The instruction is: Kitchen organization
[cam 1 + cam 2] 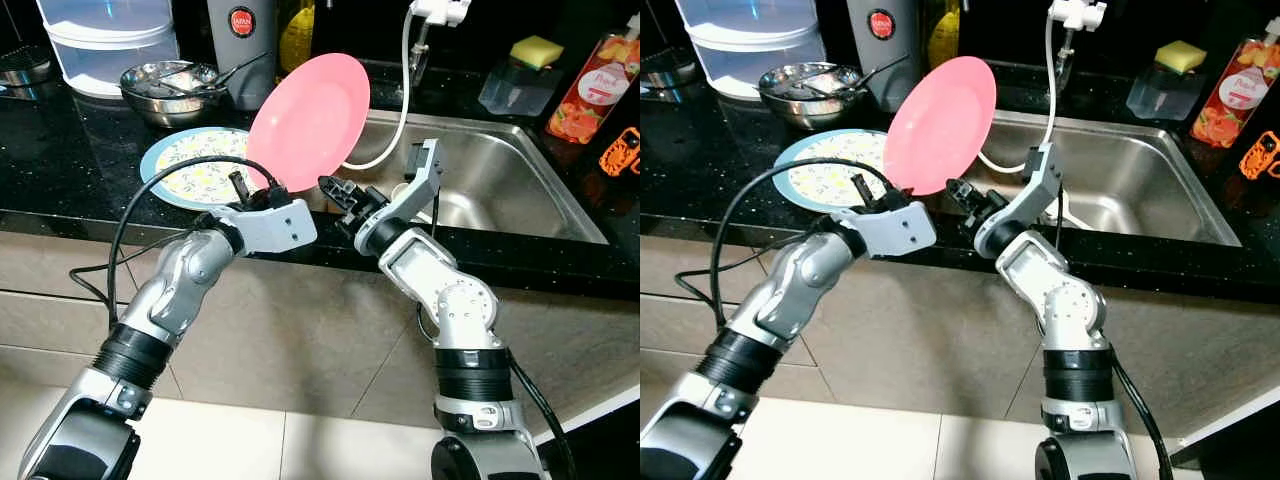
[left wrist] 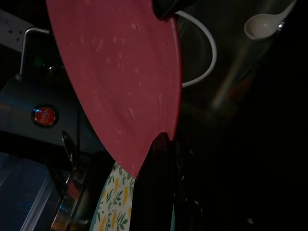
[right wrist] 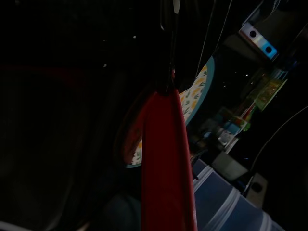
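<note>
Right gripper clamped on the lower rim of a pink plate (image 1: 310,121), held tilted above the counter edge beside the sink (image 1: 500,180); left gripper near the rim, not holding it.

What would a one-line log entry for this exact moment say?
left gripper: beside pink plate, not gripping it | right gripper: shut on plate's lower edge, held tilted above counter | patterned plate: flat on counter | sink: beside

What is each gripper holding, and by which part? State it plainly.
The right gripper holds the pink plate by its lower rim, tilted up on edge above the counter. The left gripper sits beside that rim; it holds nothing.
</note>
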Controlling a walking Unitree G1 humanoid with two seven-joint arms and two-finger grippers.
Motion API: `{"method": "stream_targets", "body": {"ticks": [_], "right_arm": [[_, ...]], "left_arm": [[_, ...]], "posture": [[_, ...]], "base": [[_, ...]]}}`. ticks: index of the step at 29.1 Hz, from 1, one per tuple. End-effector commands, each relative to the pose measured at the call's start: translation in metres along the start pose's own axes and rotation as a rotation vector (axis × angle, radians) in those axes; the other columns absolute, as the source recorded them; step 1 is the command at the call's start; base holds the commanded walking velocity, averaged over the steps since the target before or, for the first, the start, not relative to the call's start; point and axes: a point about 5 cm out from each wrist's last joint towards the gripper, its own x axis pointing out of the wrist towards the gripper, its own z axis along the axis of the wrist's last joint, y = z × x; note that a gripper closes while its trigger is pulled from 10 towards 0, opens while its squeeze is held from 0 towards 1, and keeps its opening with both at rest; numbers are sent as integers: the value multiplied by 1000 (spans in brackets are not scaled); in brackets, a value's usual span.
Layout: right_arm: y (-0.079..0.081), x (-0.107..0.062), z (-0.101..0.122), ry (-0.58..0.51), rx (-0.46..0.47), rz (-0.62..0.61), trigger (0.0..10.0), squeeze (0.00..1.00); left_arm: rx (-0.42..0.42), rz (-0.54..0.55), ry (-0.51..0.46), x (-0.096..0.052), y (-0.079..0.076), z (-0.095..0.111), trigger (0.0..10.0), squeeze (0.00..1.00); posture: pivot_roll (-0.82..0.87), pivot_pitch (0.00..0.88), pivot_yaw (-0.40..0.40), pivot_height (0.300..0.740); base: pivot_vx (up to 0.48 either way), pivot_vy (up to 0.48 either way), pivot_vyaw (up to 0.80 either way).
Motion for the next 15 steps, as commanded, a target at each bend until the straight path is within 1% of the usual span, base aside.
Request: {"method": "stream_targets", "body": {"ticks": [1, 2, 3, 4, 6, 7, 8, 15], "right_arm": [[-10, 4, -8, 34, 0, -77, 10000, 0], [-10, 4, -8, 34, 0, -77, 10000, 0], [-12, 4, -8, 29, -1, -87, 10000, 0], [-13, 4, -7, 26, -1, -92, 10000, 0], [-13, 4, -7, 26, -1, -92, 10000, 0], [-15, 3, -5, 21, -6, -107, 10000, 0], [-16, 2, -5, 18, -6, -113, 10000, 0], [-16, 1, -4, 15, -8, -110, 10000, 0]], "left_arm": [[53, -52, -105, -1, -9, 19, 10000, 75], [53, -52, -105, -1, -9, 19, 10000, 75], [53, -57, -115, -1, -11, 22, 10000, 27], [53, -60, -122, -2, -12, 23, 8157, 0], [53, -60, -122, -2, -12, 23, 8157, 0], [43, -62, -135, -1, -16, 27, 3922, 0], [37, -58, -139, -1, -17, 28, 0, 0], [24, -46, -145, 0, -15, 29, 0, 0]], "posture": [[189, 0, -83, 740], [189, 0, -83, 740], [188, 0, -82, 740], [188, 0, -82, 740], [188, 0, -82, 740], [187, 0, -80, 740], [186, 0, -79, 740], [182, 0, -78, 740]], "base": [[0, 0, 0], [0, 0, 0], [0, 0, 0], [0, 0, 0], [0, 0, 0], [0, 0, 0], [0, 0, 0], [0, 0, 0]]}}
